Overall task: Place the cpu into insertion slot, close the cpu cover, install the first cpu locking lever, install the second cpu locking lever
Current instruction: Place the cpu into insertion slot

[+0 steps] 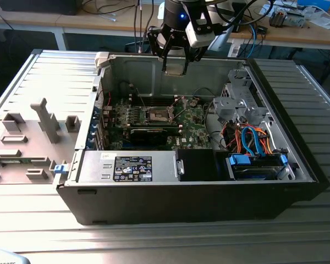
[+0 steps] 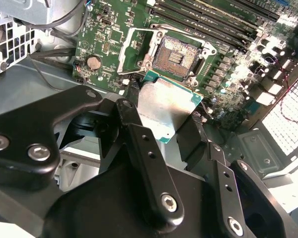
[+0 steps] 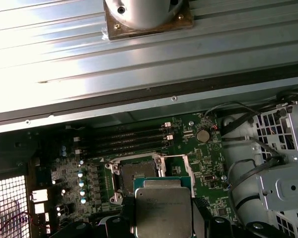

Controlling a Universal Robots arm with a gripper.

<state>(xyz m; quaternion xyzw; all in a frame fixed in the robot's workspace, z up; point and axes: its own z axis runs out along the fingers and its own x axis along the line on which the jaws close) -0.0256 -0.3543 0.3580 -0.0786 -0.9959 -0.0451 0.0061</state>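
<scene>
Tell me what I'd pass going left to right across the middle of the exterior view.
Grey fixture blocks → insertion slot → silver drive cage → ribbed grey surface. The claw hangs above the slot, so it has no clear place in the order.

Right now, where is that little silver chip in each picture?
Exterior view: chip in the pincer, above the open computer case.
Second wrist view: chip held just short of the empty socket.
First wrist view: chip beside that socket.
Shared landmark: the square socket on the green board.
</scene>
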